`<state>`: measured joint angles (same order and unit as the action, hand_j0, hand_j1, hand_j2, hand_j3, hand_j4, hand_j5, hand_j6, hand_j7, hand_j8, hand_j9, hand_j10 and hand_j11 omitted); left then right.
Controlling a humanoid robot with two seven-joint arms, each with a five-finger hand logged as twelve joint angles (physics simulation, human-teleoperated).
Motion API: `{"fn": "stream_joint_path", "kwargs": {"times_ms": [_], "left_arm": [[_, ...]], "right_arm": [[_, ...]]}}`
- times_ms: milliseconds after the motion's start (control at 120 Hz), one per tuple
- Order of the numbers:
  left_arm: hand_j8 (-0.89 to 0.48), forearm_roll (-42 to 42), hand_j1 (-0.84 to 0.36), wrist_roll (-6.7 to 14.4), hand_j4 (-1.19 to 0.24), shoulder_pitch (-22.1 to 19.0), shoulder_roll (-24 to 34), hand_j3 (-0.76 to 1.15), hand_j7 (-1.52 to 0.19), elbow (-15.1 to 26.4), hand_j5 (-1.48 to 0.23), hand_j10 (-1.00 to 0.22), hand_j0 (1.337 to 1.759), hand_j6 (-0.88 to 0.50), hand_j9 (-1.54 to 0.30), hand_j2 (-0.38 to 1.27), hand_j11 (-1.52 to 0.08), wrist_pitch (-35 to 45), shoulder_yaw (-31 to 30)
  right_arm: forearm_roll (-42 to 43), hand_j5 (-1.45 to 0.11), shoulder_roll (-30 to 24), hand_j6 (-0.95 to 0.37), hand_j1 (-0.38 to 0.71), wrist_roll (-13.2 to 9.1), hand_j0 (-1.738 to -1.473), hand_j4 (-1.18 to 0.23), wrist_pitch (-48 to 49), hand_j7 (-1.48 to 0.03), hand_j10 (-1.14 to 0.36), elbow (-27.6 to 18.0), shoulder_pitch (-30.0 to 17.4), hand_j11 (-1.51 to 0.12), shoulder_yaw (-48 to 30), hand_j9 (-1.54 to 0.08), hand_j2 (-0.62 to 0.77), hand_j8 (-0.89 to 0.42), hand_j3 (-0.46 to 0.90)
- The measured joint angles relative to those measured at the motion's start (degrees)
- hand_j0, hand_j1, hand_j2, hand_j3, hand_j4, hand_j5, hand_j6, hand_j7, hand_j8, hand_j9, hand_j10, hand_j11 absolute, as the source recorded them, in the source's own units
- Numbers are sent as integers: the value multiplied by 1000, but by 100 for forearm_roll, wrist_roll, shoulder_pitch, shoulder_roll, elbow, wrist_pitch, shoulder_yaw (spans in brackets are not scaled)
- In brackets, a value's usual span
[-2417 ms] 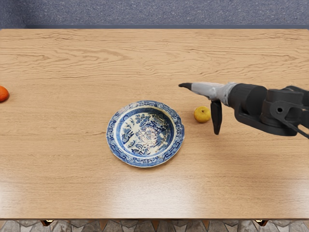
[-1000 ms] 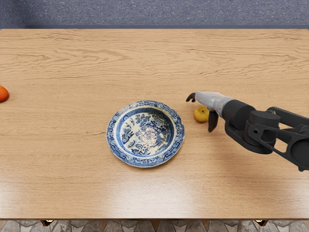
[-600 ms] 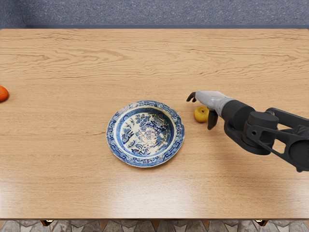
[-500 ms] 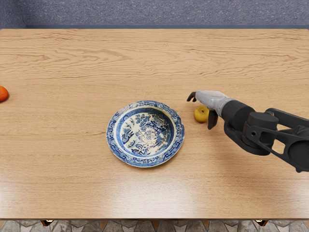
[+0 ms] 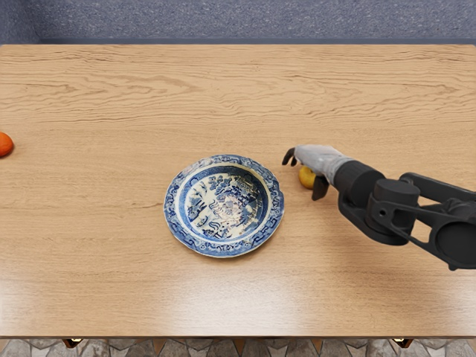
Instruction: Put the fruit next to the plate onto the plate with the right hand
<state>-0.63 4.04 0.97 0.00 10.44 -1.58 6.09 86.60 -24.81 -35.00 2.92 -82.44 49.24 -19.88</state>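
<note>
A small yellow fruit (image 5: 305, 179) lies on the table just right of the blue-and-white patterned plate (image 5: 181, 192). My right hand (image 5: 303, 175) comes in from the right edge and is cupped low over the fruit, hiding most of it. The fingers (image 5: 287, 156) arch past the fruit's far-left side and the thumb (image 5: 320, 190) hangs at its near-right side. They are still spread, and I see no firm grip. The plate holds nothing. The left arm is out of view.
An orange fruit (image 5: 4, 144) sits at the table's far left edge, half cut off by the picture. The right arm's dark forearm (image 5: 387, 212) stretches over the table's right side. Bare wood lies between the yellow fruit and the plate's rim.
The right hand has come down and shifted a little left over the yellow fruit, covering more of it, and the fingers have bent further. The fruit and plate have not moved.
</note>
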Motion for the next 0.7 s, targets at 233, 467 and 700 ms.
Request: {"fn": "stream_joint_path", "kwargs": {"times_ms": [233,467,700], "left_arm": [[-19,0,326,0,-19,0,0,0,-25,0,-25,-19,1658,-19,-25,4,-25,0,-1],[-19,0,326,0,-19,0,0,0,-25,0,-25,-19,1658,-19,-25,4,-25,0,-1],[-19,-1,326,0,-19,0,0,0,-25,1,-25,-19,1658,-19,-25,4,-25,0,1]], "right_arm": [[-2,-590,-42,-459,195,0,-1658,-459,-2,-591,-460,0,-8,-592,0,-592,-88,-440,0],[-16,-749,-57,-553,303,1,-1655,-558,1,-735,-405,3,-12,-754,-1,-750,83,-375,0],[43,-730,-48,-531,294,2,-1648,-658,-33,-793,-412,30,-92,-803,-6,-780,29,-357,0]]}}
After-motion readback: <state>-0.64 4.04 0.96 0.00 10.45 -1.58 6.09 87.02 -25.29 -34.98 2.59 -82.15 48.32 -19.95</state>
